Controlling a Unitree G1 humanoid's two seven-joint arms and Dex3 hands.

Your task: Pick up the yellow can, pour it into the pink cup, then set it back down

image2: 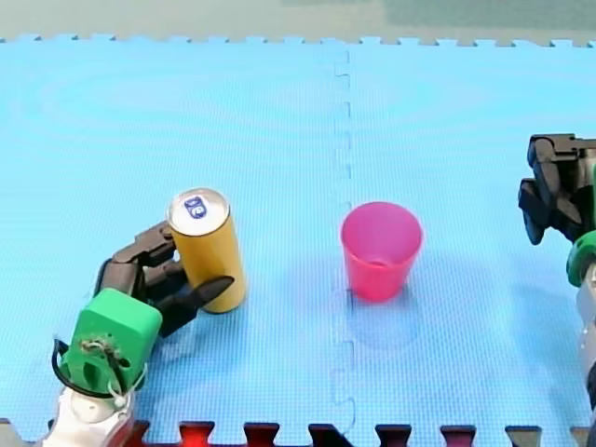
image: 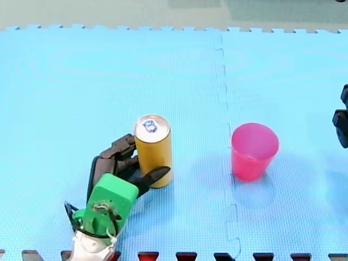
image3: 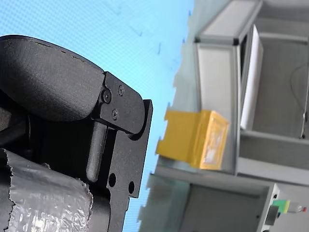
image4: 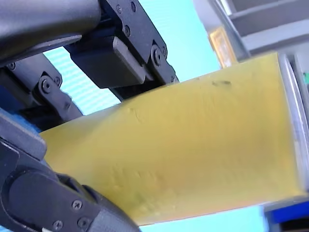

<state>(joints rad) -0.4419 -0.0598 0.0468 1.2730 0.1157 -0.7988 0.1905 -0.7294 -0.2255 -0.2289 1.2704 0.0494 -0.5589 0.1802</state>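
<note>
While it stands upright on the blue interlocking foam mat point(image: 81, 81), the yellow cylindrical metal can point(image: 153, 149) with a silver pull-tab top is gripped low on its side by the robot's left hand point(image: 128, 166). The black fingers point(image: 120, 149) curl behind the can and the thumb crosses its front near the base. The second wrist view shows the can's yellow wall point(image4: 183, 154) pressed between those fingers point(image4: 116, 53). Right of the can, apart from it, stands the pink plastic cup point(image: 254, 151), upright. The right hand point(image2: 554, 191) hangs at the mat's right edge, uncurled and holding nothing.
</note>
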